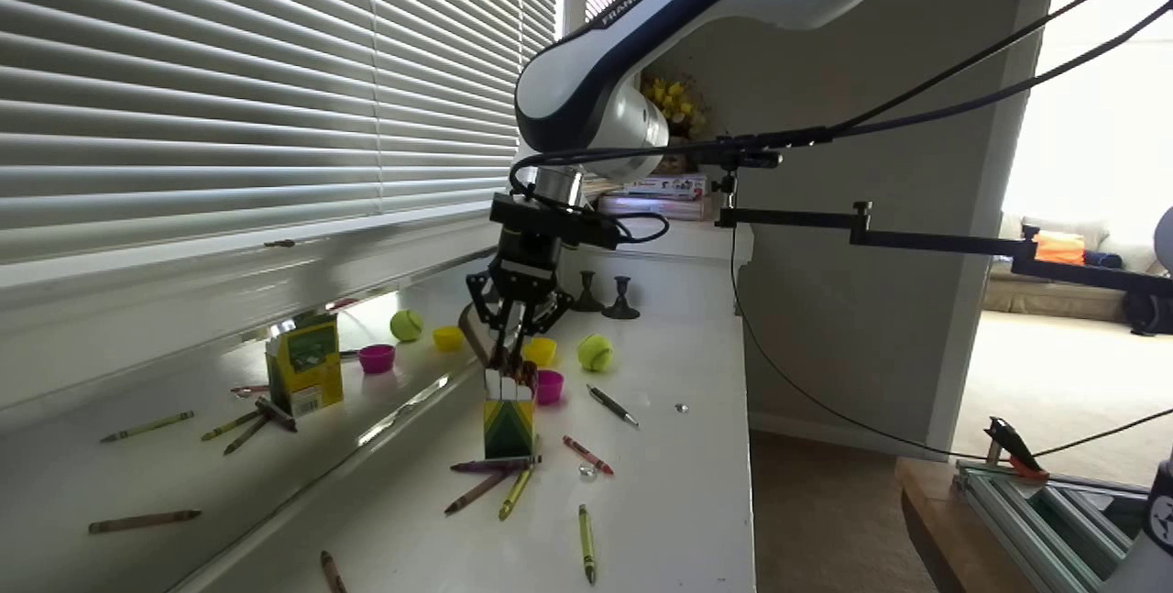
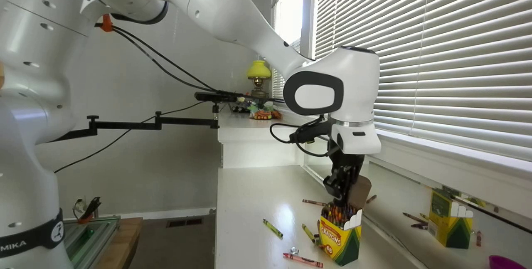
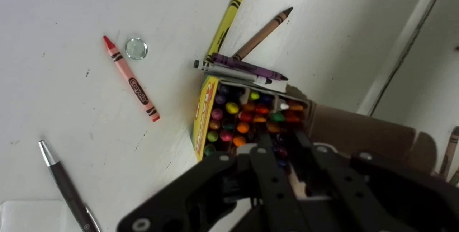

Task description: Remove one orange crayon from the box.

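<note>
The gripper (image 3: 282, 131) points down into the crayon carton (image 2: 341, 242), its jaws narrowly parted, nothing clearly held. Inside, near one jaw, an orange crayon (image 3: 242, 127) stands tip-up in the tight pack: likely light, stiff, waxy-slick and snappable, best pinched squarely below its cone. The thin-walled carton, upright on the counter (image 2: 249, 206), might lift along.

Blinds (image 1: 257, 89): left as we face along the counter (image 1: 678, 501) in an exterior view.
Lamp (image 2: 258, 70): ahead as we face oppositely in an exterior view.
Crayon box (image 3: 203, 119): in all views; closest, from above, in our wrist view.
</note>
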`<state>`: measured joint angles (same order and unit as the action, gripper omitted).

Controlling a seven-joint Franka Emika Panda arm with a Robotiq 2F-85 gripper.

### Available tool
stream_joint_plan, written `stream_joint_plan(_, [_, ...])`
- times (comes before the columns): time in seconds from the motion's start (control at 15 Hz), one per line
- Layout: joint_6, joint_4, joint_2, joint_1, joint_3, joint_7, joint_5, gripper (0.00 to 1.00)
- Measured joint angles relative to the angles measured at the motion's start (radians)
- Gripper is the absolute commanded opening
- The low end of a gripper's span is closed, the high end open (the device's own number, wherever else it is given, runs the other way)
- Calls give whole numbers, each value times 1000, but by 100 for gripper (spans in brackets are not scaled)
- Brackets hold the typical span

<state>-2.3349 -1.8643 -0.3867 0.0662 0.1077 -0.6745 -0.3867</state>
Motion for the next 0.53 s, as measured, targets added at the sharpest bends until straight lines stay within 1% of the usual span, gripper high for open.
stream_joint_plan(0.2, [0,2,0,3,0,2,0,18])
stream_joint_plan(0.53, [0,3,-5,8,0,3,0,19])
